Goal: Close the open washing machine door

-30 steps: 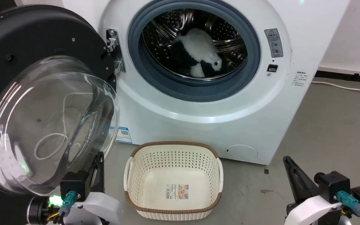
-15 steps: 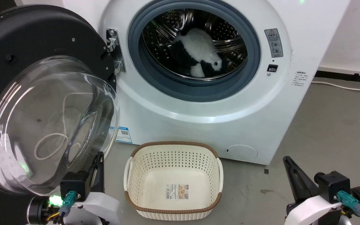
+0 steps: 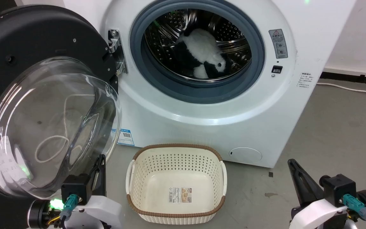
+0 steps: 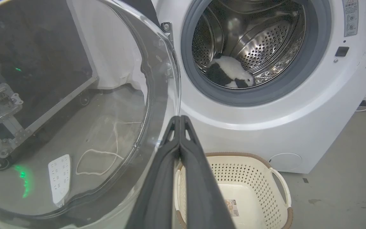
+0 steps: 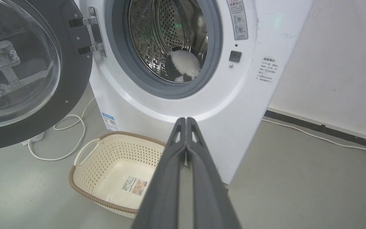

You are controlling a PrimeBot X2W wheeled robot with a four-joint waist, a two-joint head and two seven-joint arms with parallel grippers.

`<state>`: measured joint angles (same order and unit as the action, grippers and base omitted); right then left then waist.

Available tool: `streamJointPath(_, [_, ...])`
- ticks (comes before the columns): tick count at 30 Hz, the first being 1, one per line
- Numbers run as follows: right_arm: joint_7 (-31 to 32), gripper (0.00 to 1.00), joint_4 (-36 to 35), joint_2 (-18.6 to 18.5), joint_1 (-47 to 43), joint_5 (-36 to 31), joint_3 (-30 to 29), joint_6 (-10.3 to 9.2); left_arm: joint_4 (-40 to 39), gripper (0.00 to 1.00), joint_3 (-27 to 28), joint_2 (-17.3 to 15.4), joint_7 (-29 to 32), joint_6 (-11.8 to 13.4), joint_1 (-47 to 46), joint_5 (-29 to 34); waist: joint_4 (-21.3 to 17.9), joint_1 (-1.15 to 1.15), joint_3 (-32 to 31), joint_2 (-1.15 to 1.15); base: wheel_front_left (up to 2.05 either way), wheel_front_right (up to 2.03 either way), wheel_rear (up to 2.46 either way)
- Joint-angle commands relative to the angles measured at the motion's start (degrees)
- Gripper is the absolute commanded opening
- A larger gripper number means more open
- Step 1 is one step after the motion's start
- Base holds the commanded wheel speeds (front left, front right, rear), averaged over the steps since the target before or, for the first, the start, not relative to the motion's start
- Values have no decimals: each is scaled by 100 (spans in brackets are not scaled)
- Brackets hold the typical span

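Large round glossy black door with bulging glass window (image 3: 37,35) hangs wide open, crowding the left; cream perforated plastic basket (image 3: 176,147) sits on the floor below the steel drum mouth (image 3: 233,35); grey floor (image 3: 335,127) rightward lies free.

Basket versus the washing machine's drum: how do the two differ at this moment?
The basket is cream plastic with a brown rim; the drum is shiny steel behind a grey rubber ring. The basket holds nothing but a label; the drum holds a black-and-white plush toy. The basket opens upward on the floor; the drum faces forward. Both have perforated walls.
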<state>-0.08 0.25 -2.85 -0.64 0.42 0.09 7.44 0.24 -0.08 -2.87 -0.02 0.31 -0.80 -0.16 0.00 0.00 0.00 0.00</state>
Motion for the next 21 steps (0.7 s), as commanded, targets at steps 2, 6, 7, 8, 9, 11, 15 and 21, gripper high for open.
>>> streamJointPath(2, [8,0,-25,-3,64,-42,-9,5,-24,0,8,0,2,-31,80,16,0,0,0,0,0,0,0])
streamJointPath(6, [8,0,-25,-3,64,-42,-9,5,-24,0,8,0,2,-31,80,16,0,0,0,0,0,0,0])
streamJointPath(7, [8,0,-25,-3,64,-42,-9,5,-24,0,8,0,2,-31,80,16,0,0,0,0,0,0,0])
streamJointPath(8, [8,0,-25,-3,64,-42,-9,5,-24,0,8,0,2,-31,80,16,0,0,0,0,0,0,0])
streamJointPath(9, [8,0,-25,-3,64,-42,-9,5,-24,0,8,0,2,-31,80,16,0,0,0,0,0,0,0])
streamJointPath(11, [8,0,-25,-3,64,-42,-9,5,-24,0,8,0,2,-31,80,16,0,0,0,0,0,0,0])
streamJointPath(15, [8,0,-25,-3,64,-42,-9,5,-24,0,8,0,2,-31,80,16,0,0,0,0,0,0,0])
streamJointPath(21, [-28,100,19,0,-17,47,18,0,16,100,-19,0,-29,6,3,-43,0,0,0,0,0,0,0])
